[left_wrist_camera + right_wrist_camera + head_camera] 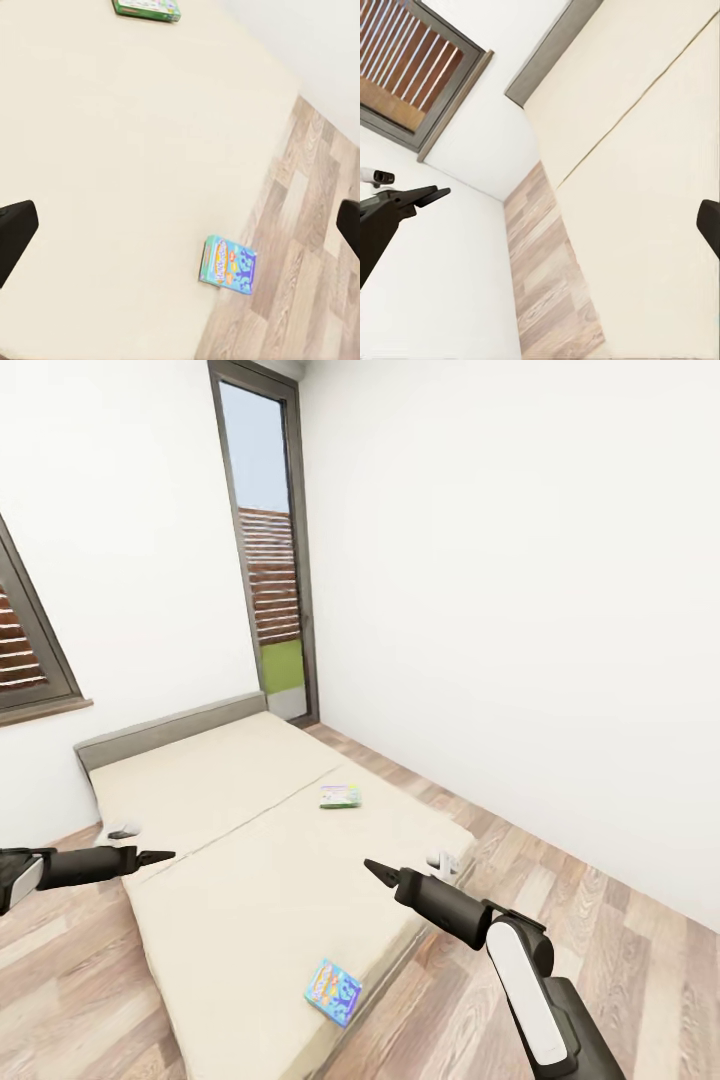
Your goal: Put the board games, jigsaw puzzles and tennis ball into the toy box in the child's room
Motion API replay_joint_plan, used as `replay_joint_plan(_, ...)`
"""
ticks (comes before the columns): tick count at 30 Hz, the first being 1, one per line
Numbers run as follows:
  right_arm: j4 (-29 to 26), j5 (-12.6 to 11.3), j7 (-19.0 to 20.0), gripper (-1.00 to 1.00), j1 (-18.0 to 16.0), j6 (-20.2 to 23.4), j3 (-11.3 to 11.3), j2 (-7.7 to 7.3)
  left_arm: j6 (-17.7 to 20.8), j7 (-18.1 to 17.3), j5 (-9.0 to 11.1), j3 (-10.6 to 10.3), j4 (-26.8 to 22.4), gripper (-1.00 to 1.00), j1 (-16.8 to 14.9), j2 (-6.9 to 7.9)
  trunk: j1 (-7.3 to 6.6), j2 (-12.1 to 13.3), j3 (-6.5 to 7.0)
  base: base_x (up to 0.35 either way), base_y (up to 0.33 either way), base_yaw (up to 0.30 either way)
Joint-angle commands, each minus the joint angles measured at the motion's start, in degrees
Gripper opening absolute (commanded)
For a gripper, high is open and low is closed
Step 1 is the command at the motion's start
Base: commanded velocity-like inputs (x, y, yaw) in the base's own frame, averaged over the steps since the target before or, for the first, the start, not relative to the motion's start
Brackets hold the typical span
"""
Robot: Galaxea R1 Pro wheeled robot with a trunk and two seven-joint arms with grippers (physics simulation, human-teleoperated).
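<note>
The robot stands at the bed (230, 830), about to fetch a game. The small blue game (333, 991) lies at the near edge, the green one (340, 796) farther off. The left gripper (160, 855) and right gripper (375, 870) look open and empty. Next, the right one must reach down.
</note>
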Motion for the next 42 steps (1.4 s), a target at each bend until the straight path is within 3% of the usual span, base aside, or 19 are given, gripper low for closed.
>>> replay_joint_plan(1, -0.04, 0.06, 0.15, 1.00, -0.05, 0.25, -0.07, 0.02, 0.55, -0.06, -0.48, 0.48, -0.03, 1.00, -0.07, -0.04, 0.04, -0.13, -0.13, 0.000, -0.302, 0.095)
replay_joint_plan(27, -0.07, 0.06, 0.14, 1.00, -0.05, 0.28, -0.07, 0.02, 0.57, 0.60, -0.48, 0.46, -0.03, 1.00, -0.05, -0.38, 0.04, -0.13, -0.13, 0.000, -0.298, 0.271)
replay_joint_plan(42, -0.07, 0.06, 0.13, 1.00, -0.06, 0.34, -0.07, 0.02, 0.57, 0.60, -0.40, 0.45, -0.11, 1.00, 0.45, -0.73, 0.04, -0.13, -0.13, 0.000, -0.127, 0.291)
